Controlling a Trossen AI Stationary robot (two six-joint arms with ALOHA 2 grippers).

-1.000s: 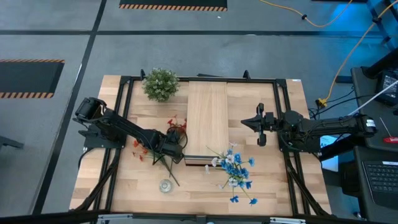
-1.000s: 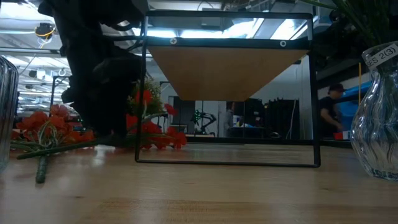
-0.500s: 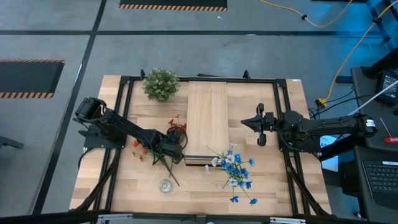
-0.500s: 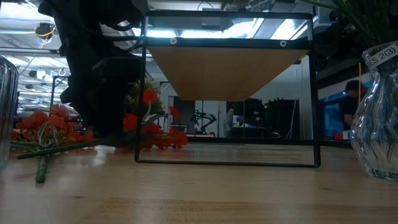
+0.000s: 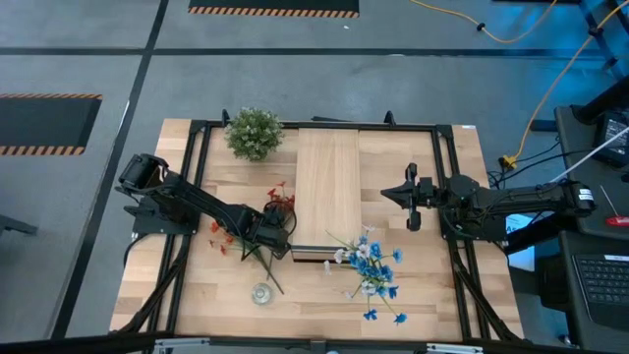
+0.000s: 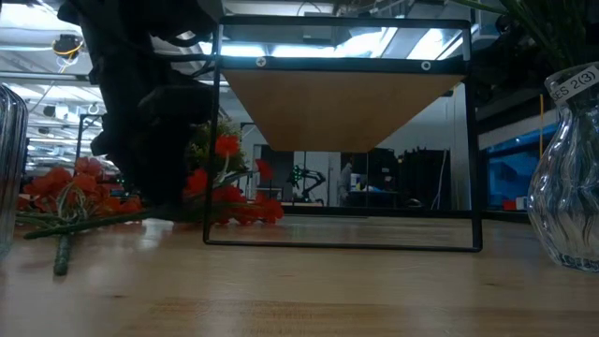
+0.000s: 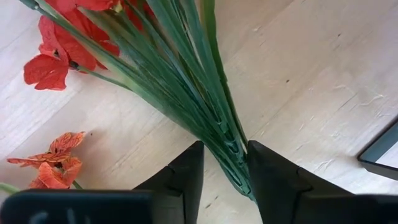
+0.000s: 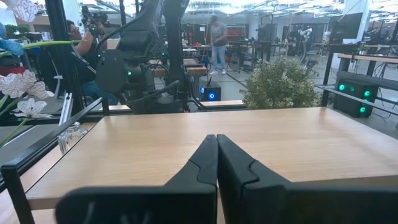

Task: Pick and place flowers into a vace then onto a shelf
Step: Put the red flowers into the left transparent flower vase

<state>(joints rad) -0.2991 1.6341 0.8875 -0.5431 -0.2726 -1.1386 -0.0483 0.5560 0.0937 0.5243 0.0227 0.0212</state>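
Red-orange flowers on thin green stems (image 7: 186, 93): the pick is in hand, left of centre in the high view.
The left gripper (image 7: 224, 165) has its fingers closed on the stem bundle, low over the pale wood bench (image 5: 432, 285). Next, I judge, comes a lift toward the clear glass vase (image 5: 261, 293) just below. The right gripper (image 8: 216, 158) waits, fingers pressed together and empty, right of the long pale-wood shelf (image 5: 327, 187).

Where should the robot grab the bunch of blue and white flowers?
Probably by the green stems, where they gather below the blooms, coming in from the side. The blue and white flowers stand upright in a clear glass vase, and the stems look firmer than the petals.
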